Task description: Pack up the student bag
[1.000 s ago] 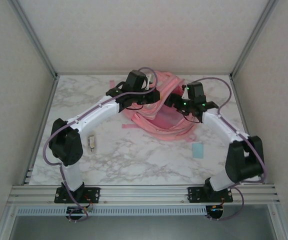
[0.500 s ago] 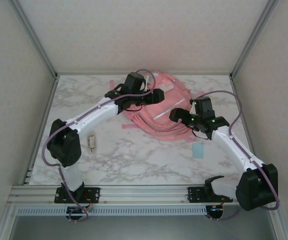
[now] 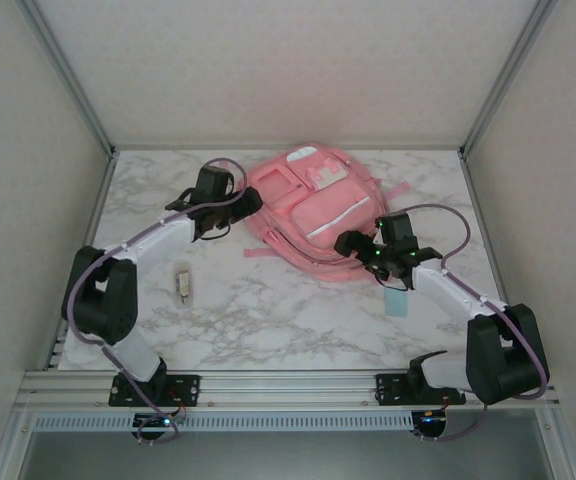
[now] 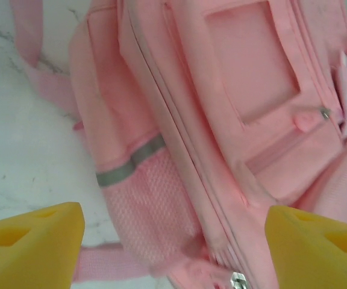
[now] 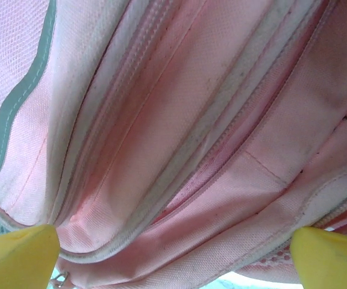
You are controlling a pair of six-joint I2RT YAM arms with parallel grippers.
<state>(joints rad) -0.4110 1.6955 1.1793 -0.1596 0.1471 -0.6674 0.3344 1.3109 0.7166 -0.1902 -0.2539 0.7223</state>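
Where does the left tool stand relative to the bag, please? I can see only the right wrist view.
Observer: The left tool is open at the student bag's left edge, facing its mesh side pocket.
Operator: Thank you. Is anything else lying nearby?
Observer: A small light-blue flat item lies beside the right arm, just off the bag's near right corner.
Operator: And on the left?
Observer: A small pale object lies beside the left arm, apart from the bag.
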